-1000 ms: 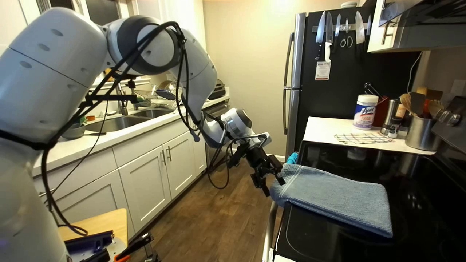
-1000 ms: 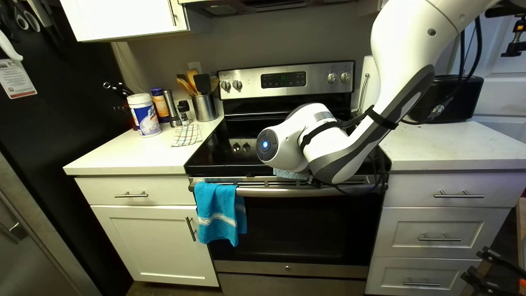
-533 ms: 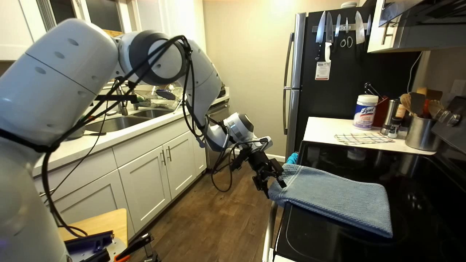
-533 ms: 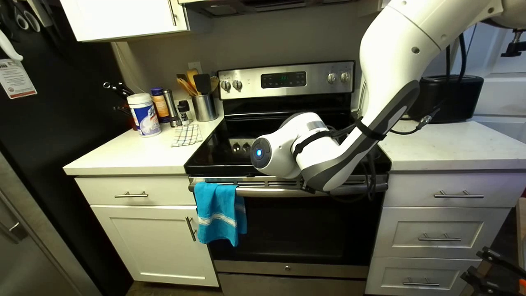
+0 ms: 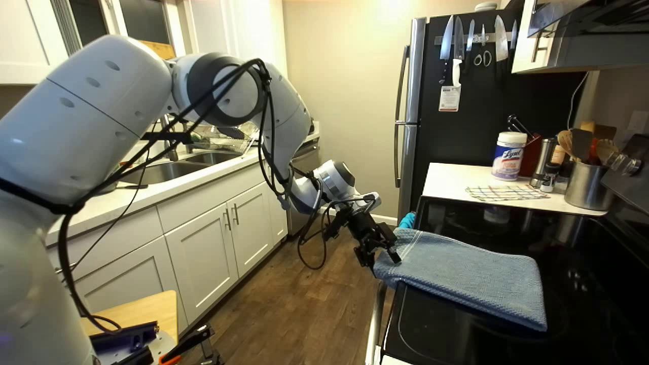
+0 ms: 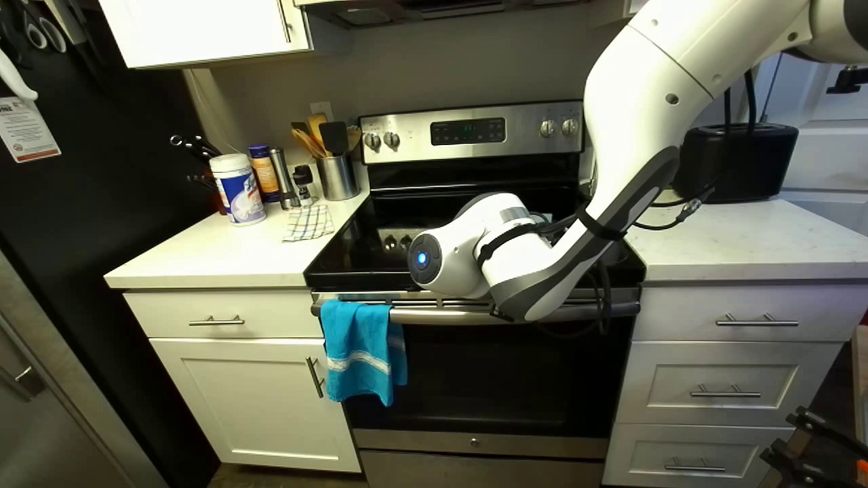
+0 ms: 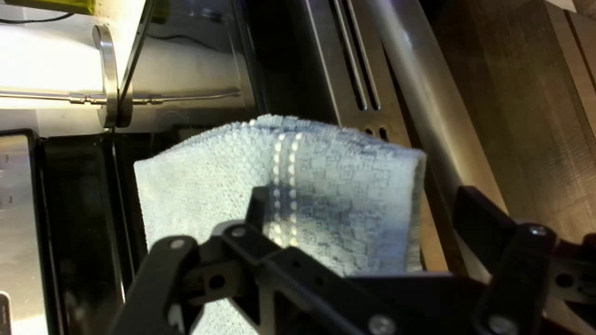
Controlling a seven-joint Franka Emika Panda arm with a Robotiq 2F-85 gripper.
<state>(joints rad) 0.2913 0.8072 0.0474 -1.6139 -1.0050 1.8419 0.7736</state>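
And there it lies: a folded blue-grey towel (image 5: 466, 281), flat across the black glass worktop (image 5: 451, 337) of the stove (image 6: 475, 386), its left end in an exterior view lapping over the front edge. The gripper (image 7: 365, 200) is right at that overhanging end, and look at the jaws: spread wide, nothing held! In the wrist view the left jaw sits over the cloth by the pale double stripe (image 7: 292, 158), the right one out past the towel's right edge, over by the oven handle (image 7: 430, 88). So the loose end lies between them; whether either jaw brushes the fabric, I can't tell.

How does this one handle, then? Light, I'd judge, thoroughly soft, nothing fragile about it. That nubbly weave ought to grip well rather than slip, though the layers could slide apart if only the upper one is caught. Best hold, for my money: that overhanging end, one jaw above, one below, every layer pinched together.

Over to the surroundings: a turquoise towel (image 6: 359, 352) hangs at the left of the oven handle in an exterior view, where the white arm (image 6: 542, 271) blocks any sight of the folded one. Far off, beyond the stove, stands a wipes tub (image 5: 508, 157), a checked cloth (image 5: 507, 192) lying flat near it.
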